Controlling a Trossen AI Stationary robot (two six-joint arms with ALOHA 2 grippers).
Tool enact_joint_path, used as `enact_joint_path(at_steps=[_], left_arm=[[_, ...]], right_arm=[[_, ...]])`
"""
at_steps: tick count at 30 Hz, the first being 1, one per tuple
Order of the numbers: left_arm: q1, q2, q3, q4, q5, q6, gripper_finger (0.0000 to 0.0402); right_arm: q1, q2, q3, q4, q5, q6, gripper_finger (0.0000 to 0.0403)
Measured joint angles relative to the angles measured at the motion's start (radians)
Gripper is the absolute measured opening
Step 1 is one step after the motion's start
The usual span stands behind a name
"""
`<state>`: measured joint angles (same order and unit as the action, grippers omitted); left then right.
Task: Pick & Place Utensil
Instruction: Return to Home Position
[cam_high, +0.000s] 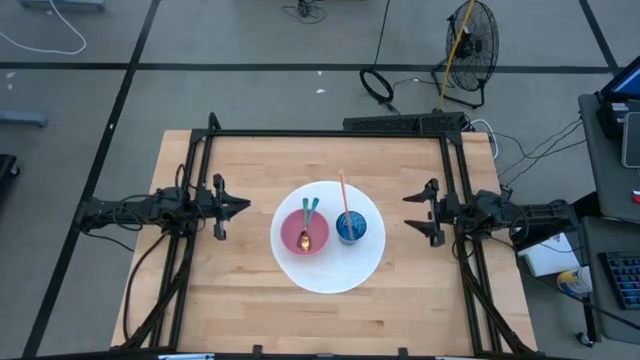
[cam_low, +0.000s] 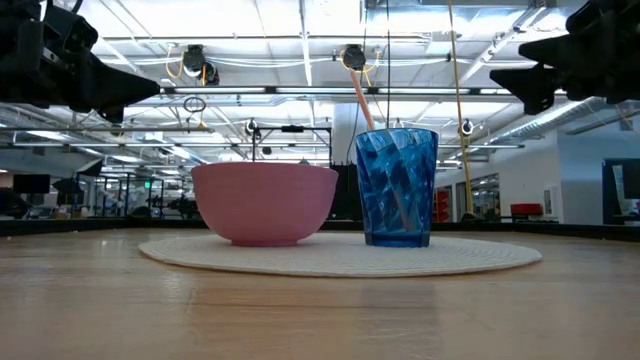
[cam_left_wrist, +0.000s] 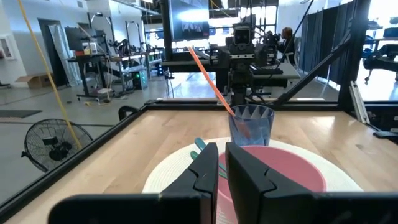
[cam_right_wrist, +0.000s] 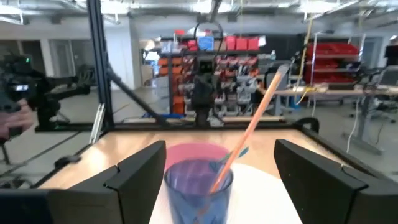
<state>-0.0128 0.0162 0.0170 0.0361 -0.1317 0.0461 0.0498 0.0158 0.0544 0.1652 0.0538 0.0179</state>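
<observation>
A pink bowl (cam_high: 305, 233) and a blue faceted cup (cam_high: 350, 226) stand on a round white mat (cam_high: 340, 272) in the middle of the table. Teal-handled utensils (cam_high: 309, 210) lie in the bowl, handles leaning on its far rim, a gold spoon head (cam_high: 305, 240) on its bottom. An orange-handled utensil (cam_high: 342, 190) stands slanted in the cup, leaning on the rim. My left gripper (cam_high: 244, 206) hovers shut, left of the bowl and above table height. My right gripper (cam_high: 410, 211) hovers open, right of the cup, pointing at it.
A black frame (cam_high: 330, 133) runs round the far and side edges of the wooden table. Bare wood lies between each gripper and the mat, and along the near edge. In the low view both grippers (cam_low: 130, 90) (cam_low: 525, 75) hang above the rims of bowl and cup.
</observation>
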Motion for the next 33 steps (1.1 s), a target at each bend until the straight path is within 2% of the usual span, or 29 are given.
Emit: enact_joint_path(at_steps=[5,11,18,28,33], left_arm=[[0.0,0.0,0.0,-0.005,0.0,-0.001,0.0037],[0.0,0.0,0.001,-0.012,0.001,-0.002,0.0037],[0.0,0.003,0.001,-0.015,0.001,0.02,0.0037],[0.001,0.003,0.001,-0.028,0.075,0.003,0.0037],[0.001,0.003,0.001,-0.028,0.075,-0.007,0.0037]], right_arm=[[0.041,0.0,0.0,-0.03,0.052,0.017,0.0293],[0.074,0.0,0.0,-0.068,0.058,0.023,0.0293],[0.085,0.0,0.0,-0.144,0.151,0.042,0.0293],[0.085,0.0,0.0,-0.181,0.145,0.045,0.0293],[0.085,0.0,0.0,-0.179,0.151,0.018,0.0293]])
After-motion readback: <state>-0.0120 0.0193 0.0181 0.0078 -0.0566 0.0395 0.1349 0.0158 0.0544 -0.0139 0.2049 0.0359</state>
